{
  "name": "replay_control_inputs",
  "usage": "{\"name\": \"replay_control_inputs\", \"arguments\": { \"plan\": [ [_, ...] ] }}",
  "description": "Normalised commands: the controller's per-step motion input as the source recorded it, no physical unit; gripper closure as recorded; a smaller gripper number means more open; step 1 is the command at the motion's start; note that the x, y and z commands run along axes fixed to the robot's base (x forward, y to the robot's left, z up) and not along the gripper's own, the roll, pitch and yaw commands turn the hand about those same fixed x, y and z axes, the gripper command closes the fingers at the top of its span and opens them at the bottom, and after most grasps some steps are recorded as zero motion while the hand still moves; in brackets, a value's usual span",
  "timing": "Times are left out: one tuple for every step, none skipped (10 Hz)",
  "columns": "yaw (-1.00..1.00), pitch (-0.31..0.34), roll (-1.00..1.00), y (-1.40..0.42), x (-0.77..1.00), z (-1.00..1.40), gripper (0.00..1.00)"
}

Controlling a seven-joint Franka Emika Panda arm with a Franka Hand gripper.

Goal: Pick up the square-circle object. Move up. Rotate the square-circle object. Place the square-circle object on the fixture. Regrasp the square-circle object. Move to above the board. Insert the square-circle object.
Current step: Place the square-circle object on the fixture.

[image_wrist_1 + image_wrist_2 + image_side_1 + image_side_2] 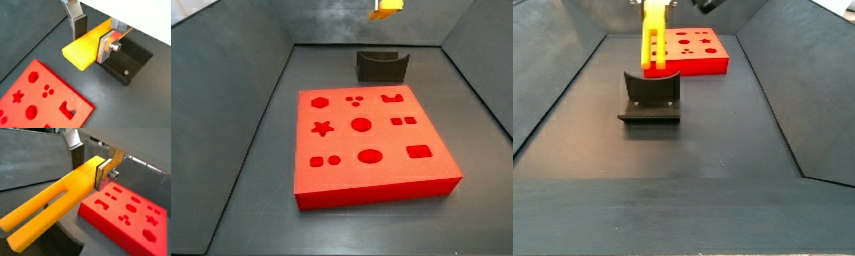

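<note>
The pincer [93, 162] clamps the yellow square-circle object [53, 210] at one end between its fingers [105, 46]. In a side view it hangs upright above the fixture [649, 100], the red board [692, 52] beyond, upper centre.

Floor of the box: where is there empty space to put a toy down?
The dark grey floor is bare in a wide stretch in front of the black notched fixture, and in strips between the big red board and the side walls. It is crowded above the fixture, where the gripper holds the yellow two-bar peg.
</note>
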Motion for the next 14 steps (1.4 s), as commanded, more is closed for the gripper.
{"name": "replay_control_inputs", "arguments": {
  "plan": [
    [-0.05, 0.165, -1.00, 0.04, 0.11, -0.02, 1.00],
    [-0.07, 0.169, -1.00, 0.04, 0.06, -0.01, 1.00],
    [-0.10, 0.168, -1.00, 0.04, 0.06, -0.01, 1.00],
    [-0.14, 0.191, -1.00, 0.04, 0.08, -0.02, 1.00],
    [-0.17, 0.193, -0.92, 0.04, 0.09, -0.02, 1.00],
    [-0.19, 0.153, -0.68, 0.05, 0.09, -0.03, 1.00],
    [-0.20, 0.116, -0.50, 0.05, 0.09, -0.02, 1.00],
    [-0.20, 0.079, -0.33, 0.04, 0.08, -0.02, 1.00],
    [-0.19, 0.039, -0.23, 0.03, 0.07, -0.01, 1.00],
    [-0.19, -0.001, -0.13, 0.13, 0.09, -1.00, 1.00],
    [-0.17, -0.018, -0.13, 0.13, 0.10, -1.00, 1.00],
    [-0.14, -0.041, -0.12, 0.11, 0.12, -1.00, 1.00],
    [-0.11, -0.063, -0.11, 0.11, 0.12, -1.00, 1.00],
    [-0.08, -0.087, -0.11, 0.10, 0.12, -1.00, 1.00]
  ]
}}
